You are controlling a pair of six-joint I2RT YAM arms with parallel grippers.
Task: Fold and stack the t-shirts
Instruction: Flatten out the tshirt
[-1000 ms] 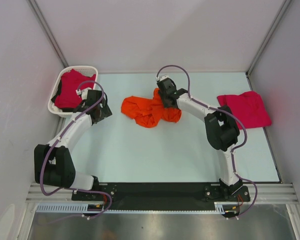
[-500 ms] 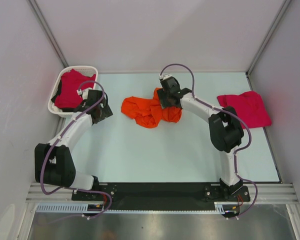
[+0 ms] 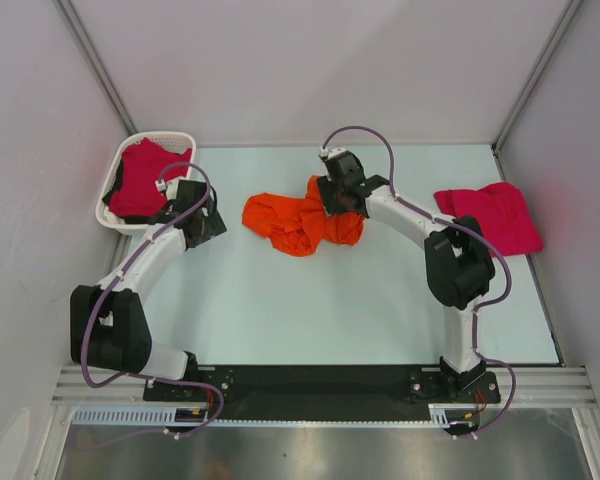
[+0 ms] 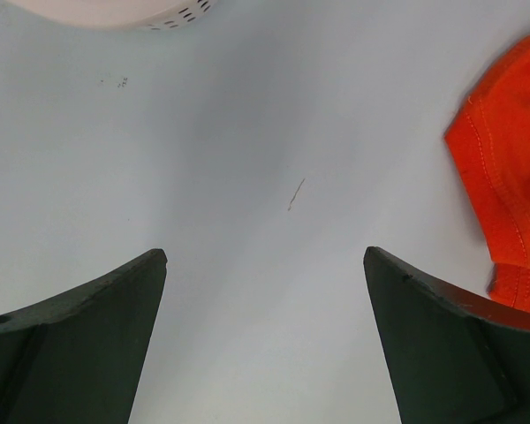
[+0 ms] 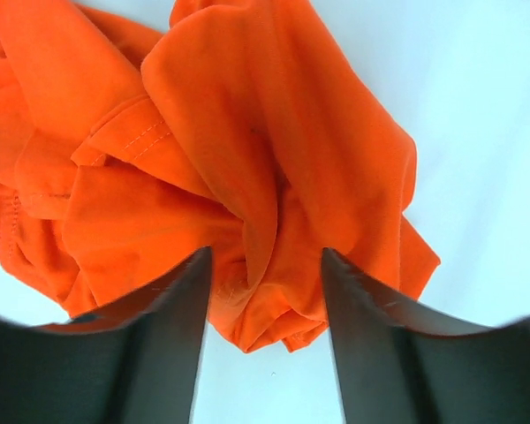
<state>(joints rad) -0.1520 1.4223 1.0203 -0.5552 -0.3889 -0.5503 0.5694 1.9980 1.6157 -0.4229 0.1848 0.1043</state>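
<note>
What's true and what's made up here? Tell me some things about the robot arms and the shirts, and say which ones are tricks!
1. The orange t-shirt lies crumpled on the table. True.
2. The left gripper is holding the orange t-shirt. False: it is open over bare table and holds nothing.
3. A pink t-shirt sits in the white basket. True.
4. The right gripper hangs over the basket. False: it is at the orange t-shirt, with no cloth gripped between its fingers.
5. Another pink shirt lies on the right side of the table. True.
</note>
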